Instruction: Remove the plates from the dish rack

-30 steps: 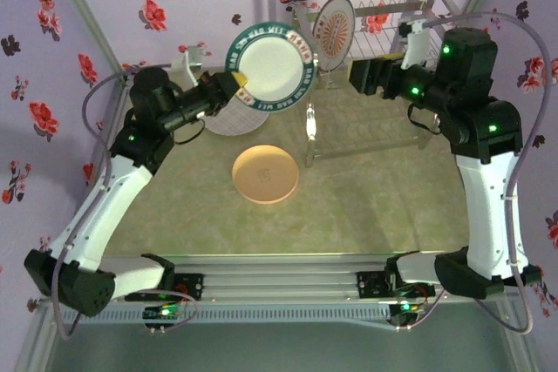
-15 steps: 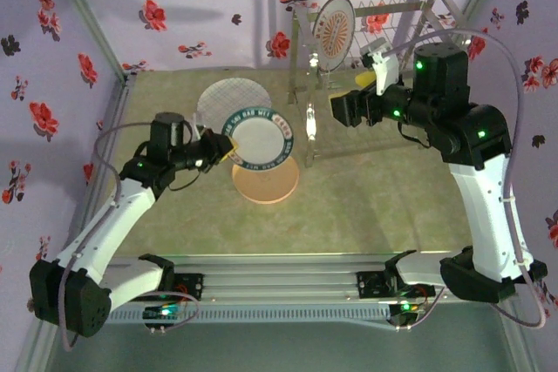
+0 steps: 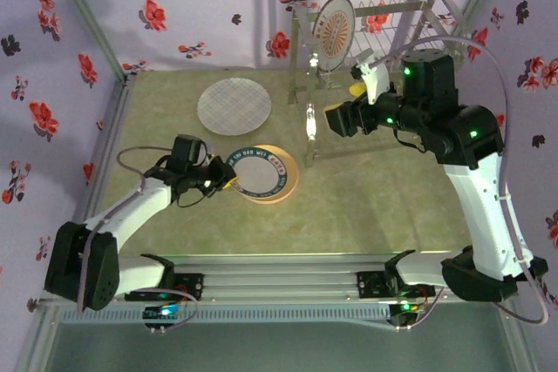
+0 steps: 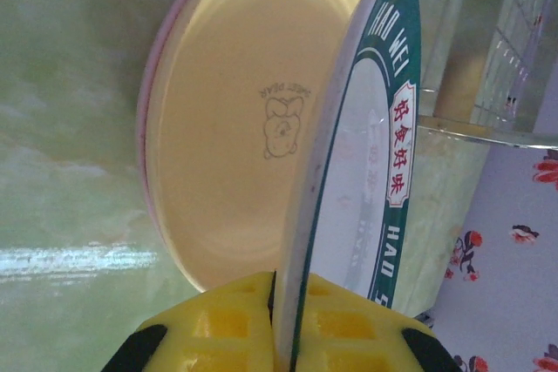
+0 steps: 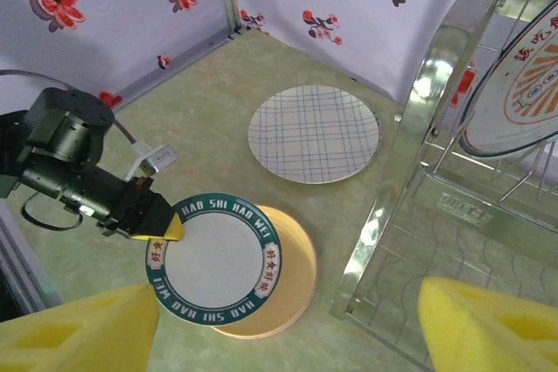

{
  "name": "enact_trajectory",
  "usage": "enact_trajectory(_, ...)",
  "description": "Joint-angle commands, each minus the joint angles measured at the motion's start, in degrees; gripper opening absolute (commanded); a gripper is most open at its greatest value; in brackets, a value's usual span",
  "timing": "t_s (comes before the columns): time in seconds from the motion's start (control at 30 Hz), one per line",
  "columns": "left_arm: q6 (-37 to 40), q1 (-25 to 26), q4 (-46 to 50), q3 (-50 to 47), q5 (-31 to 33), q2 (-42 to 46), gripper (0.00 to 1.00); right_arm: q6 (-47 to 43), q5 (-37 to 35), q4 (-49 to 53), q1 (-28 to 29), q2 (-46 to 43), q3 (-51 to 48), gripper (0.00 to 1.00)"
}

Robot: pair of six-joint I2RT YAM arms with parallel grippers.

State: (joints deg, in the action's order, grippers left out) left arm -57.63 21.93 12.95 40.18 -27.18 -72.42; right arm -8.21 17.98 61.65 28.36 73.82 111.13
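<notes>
- The left gripper (image 3: 228,180) is pinched on the near-left rim of the green-rimmed plate (image 3: 257,172). In the left wrist view its yellow pads (image 4: 227,324) press on both faces of the rim.
- That plate sits low in the middle of the top view. It lies over the pink plate (image 3: 290,182) on the table and is offset a little to the left, so a crescent of pink shows on the right.
- The wrist view has the green-rimmed plate (image 4: 366,154) tilted, with a wedge of gap to the pink plate (image 4: 235,128). Its far rim, near the top of the frame, may already touch.
- Judgement: setting it down turns on that tilt. The held rim must drop flat before the pads part.
- The right gripper (image 3: 349,106) is spread wide and holds nothing.
- The sunburst plate (image 3: 334,30) stands on edge in the rack (image 3: 401,10), at the upper right of the frame. It is just above the right gripper, so the right arm is far nearer to it.
- The grid plate (image 3: 234,106) lies flat at upper centre-left.
</notes>
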Motion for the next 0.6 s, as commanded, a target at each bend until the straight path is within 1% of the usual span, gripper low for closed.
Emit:
enact_trajectory(0.0,1.90,1.01,-4.91,0.52,0.68,-2.70,0.00,-0.76,-1.03,-0.38,0.77,-0.83,-0.65,0.79)
enact_trajectory(0.23,2.43,2.85,-5.52,3.01,2.66,-8.13,0.00,-0.59,-1.37,-0.57,1.17,-0.73,-0.74,0.79)
enact_trajectory(0.57,2.34,4.25,-6.28,5.42,3.88,-12.47,0.00,-0.50,-1.04,-0.61,1.43,-0.44,-0.92,0.79)
